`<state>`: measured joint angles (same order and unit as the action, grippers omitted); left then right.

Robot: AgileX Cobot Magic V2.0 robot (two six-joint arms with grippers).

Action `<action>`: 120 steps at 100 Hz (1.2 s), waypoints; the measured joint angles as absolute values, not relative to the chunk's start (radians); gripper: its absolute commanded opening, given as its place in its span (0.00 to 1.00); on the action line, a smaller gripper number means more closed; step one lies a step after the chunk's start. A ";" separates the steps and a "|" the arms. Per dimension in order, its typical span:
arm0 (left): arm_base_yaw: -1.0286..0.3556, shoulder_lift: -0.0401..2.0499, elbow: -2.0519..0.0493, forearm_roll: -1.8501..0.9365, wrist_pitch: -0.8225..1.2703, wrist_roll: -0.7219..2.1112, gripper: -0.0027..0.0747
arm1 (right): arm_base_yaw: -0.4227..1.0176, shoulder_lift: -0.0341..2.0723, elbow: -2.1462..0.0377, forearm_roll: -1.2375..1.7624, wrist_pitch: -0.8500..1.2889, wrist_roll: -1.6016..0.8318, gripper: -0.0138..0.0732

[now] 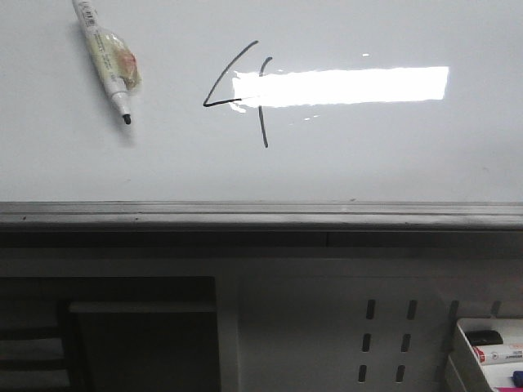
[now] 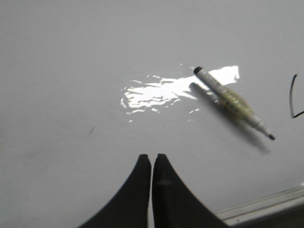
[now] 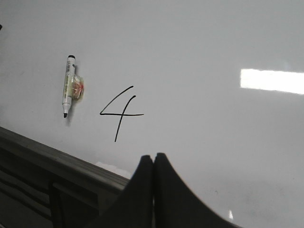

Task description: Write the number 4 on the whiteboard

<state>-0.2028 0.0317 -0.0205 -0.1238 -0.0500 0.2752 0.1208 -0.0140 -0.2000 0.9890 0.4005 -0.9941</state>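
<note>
The whiteboard (image 1: 392, 163) fills the upper half of the front view, with a grey edge rail (image 1: 261, 214) along its near side. A thin black number 4 (image 1: 237, 96) is drawn on it, partly under a bright light reflection; it also shows in the right wrist view (image 3: 119, 113). A white marker (image 1: 107, 59) with its cap off lies flat on the board left of the 4, also in the left wrist view (image 2: 233, 102) and the right wrist view (image 3: 69, 85). My left gripper (image 2: 152, 156) is shut and empty over bare board. My right gripper (image 3: 153, 156) is shut and empty near the rail.
Below the rail stands a grey perforated metal panel (image 1: 384, 343). A white tray (image 1: 489, 347) with spare markers sits at the lower right. A dark opening (image 1: 122, 343) lies at the lower left.
</note>
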 measured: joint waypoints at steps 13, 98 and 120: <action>-0.142 -0.004 -0.002 -0.107 -0.049 0.264 0.01 | 0.121 -0.014 -0.200 0.989 0.401 -0.994 0.08; -0.119 -0.006 -0.002 -0.122 -0.013 0.258 0.01 | 0.121 -0.014 -0.200 0.991 0.399 -0.996 0.08; -0.119 -0.006 -0.002 -0.122 -0.013 0.258 0.01 | 0.121 -0.014 -0.200 0.991 0.399 -0.996 0.08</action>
<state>-0.1186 -0.0058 -0.0023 -0.1218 -0.0131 0.2581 0.1208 -0.0140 -0.2000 0.9908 0.3990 -0.9963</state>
